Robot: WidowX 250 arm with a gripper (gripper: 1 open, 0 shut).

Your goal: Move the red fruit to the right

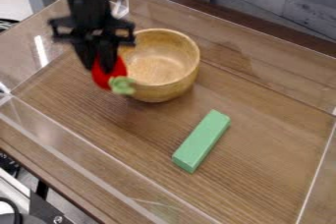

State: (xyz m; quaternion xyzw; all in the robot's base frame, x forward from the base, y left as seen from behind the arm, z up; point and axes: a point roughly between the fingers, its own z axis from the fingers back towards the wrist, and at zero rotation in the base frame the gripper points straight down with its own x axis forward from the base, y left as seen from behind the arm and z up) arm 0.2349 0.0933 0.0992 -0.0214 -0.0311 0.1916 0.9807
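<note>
Wood-grain tabletop (262,81) ringed by low clear plastic walls, with grey planking behind. Held off that surface, clear of it: the red fruit (109,69), pinched between the dark fingers of the gripper (104,63), jaws clenched on its red body so that the pale green stem hung free below, pointing down and to the right. Gripped from above, straight down, probably because that approach left the small toy nowhere to roll. Seen in front of the left rim of the wooden bowl (160,63), overlapping it in this view; impossible to tell whether the fruit hung over the rim or just in front of it. Raised, most likely, so that the carry rightward would pass above the bowl or be steered in front of it rather than knock into it. Lay flat and well apart toward the lower right: the green block (201,140), not part of the job but sitting in the open ground where a set-down could go. Blurred slightly, the arm, so fine finger contact hard to read.
</note>
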